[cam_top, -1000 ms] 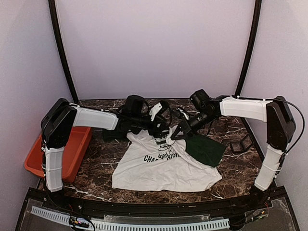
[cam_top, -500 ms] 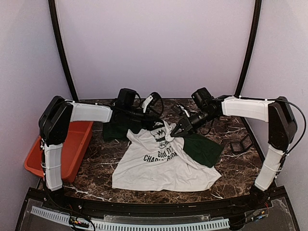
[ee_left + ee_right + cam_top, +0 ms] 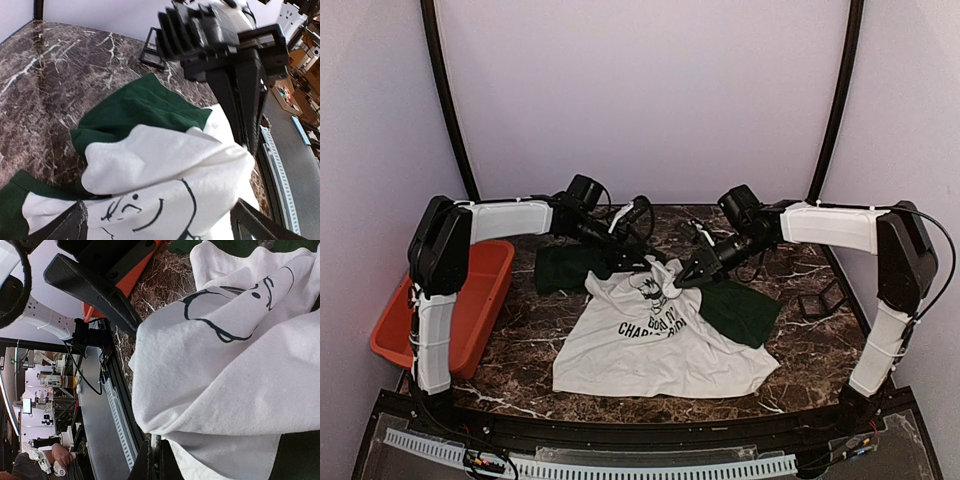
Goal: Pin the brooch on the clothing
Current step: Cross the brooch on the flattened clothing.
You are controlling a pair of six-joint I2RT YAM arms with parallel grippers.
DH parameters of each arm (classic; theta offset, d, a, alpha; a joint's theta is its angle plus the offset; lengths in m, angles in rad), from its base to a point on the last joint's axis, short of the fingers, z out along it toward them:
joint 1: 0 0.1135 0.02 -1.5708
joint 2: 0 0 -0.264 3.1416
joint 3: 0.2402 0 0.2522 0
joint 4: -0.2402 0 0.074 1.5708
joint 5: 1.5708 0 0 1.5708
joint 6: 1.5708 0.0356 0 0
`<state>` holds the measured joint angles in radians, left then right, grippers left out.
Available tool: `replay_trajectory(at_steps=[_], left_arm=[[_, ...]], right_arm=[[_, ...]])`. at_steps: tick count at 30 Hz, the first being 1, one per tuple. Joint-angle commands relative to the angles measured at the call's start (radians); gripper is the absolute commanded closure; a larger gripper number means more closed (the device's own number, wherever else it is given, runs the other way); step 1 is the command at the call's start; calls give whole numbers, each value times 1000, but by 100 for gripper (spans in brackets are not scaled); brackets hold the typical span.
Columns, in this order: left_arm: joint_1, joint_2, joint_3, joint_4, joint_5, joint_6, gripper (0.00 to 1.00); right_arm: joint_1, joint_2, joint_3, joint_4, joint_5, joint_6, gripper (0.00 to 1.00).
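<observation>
The clothing (image 3: 660, 350), a white T-shirt with dark green sleeves and a black cartoon print, lies on the marble table. Its upper chest is pulled up into a peak. My right gripper (image 3: 677, 283) is shut on that raised white fold; in the right wrist view its jaws (image 3: 159, 456) pinch the fabric (image 3: 225, 365) edge with a thin pale strip between them. My left gripper (image 3: 645, 255) is open just behind the peak; in its wrist view (image 3: 160, 231) the fingers stand wide apart either side of the printed face (image 3: 165, 165). No brooch is clearly visible.
An orange bin (image 3: 480, 300) stands at the table's left edge. A small black stand (image 3: 817, 300) sits at the right, also in the left wrist view (image 3: 152, 50). Green sleeves spread left (image 3: 565, 265) and right (image 3: 745, 310).
My left arm has drawn back toward the far left, away from the right gripper. The right gripper has stayed put, and the fold is lifted higher.
</observation>
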<state>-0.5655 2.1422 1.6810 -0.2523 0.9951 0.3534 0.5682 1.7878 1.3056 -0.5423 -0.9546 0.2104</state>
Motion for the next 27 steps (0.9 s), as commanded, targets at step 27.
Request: replay_trajectory(at_steps=[27], left_arm=[[-75,95,165,-245,219,68,1]], right_arm=[[-7,-24,2,-2,-13,0,100]])
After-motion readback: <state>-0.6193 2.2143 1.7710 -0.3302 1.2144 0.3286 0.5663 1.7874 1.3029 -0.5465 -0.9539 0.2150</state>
